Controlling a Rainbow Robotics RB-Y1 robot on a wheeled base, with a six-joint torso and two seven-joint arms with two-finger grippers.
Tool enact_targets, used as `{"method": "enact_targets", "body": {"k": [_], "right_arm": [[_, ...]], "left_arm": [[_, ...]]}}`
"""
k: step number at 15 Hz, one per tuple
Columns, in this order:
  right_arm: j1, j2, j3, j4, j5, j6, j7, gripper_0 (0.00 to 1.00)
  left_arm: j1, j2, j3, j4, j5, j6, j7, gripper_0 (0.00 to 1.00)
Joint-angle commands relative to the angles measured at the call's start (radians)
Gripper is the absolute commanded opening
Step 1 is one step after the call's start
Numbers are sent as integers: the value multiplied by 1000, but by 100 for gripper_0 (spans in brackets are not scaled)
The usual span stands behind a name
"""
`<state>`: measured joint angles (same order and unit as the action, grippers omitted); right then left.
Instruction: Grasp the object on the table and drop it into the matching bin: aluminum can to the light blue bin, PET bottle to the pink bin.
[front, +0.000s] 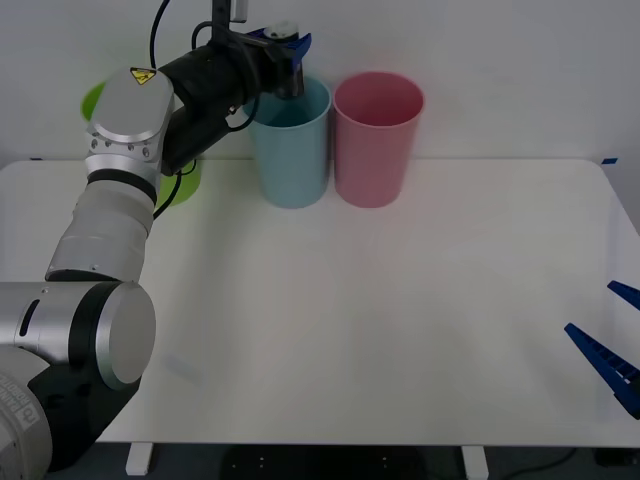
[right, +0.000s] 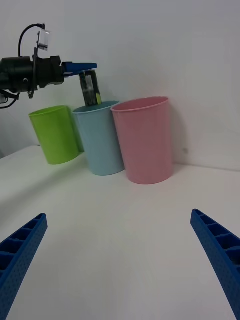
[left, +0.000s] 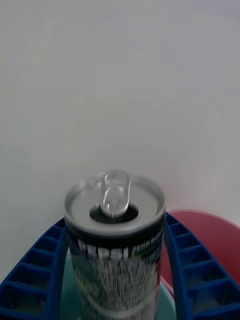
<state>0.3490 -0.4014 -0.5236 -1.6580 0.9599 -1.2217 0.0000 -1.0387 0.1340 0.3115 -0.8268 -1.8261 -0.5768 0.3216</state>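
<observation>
My left gripper (front: 285, 38) is opening to release the aluminum can (front: 289, 80), its fingers near the pull-tab top. The can is upright right over the mouth of the light blue bin (front: 292, 150), the can's base about level with the rim. In the right wrist view the can (right: 90, 89) is at the left gripper (right: 89, 70) above the light blue bin (right: 102, 142), with the pink bin (right: 145, 140) beside it. In the left wrist view the can (left: 117, 260) sits between my blue fingers (left: 35, 270). My right gripper (front: 615, 335) is held open above the table's right edge.
The pink bin (front: 375, 140) stands touching the light blue bin's right side. A lime green bin (front: 185, 180) sits left of them, partly behind my left arm. All three stand at the back of the white table (front: 380, 320), against a white wall.
</observation>
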Motion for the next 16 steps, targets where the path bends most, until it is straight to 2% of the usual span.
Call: {"method": "enact_targets", "body": {"k": [1,6,9,13,16], "right_arm": [[0,0,0,0,0,0,0,100],[0,0,0,0,0,0,0,100],[0,0,0,0,0,0,0,100],[0,0,0,0,0,0,0,100],[0,0,0,0,0,0,0,100]], "left_arm": [[2,1,0,0,17,-2,-3,100],[14,4,-6,-2,70,-6,-10,100],[40,12,-14,-17,139,-28,-24,100],[163,50,-63,-149,274,-69,-24,100],[266,108,-123,-258,386,-81,-26,100]]}}
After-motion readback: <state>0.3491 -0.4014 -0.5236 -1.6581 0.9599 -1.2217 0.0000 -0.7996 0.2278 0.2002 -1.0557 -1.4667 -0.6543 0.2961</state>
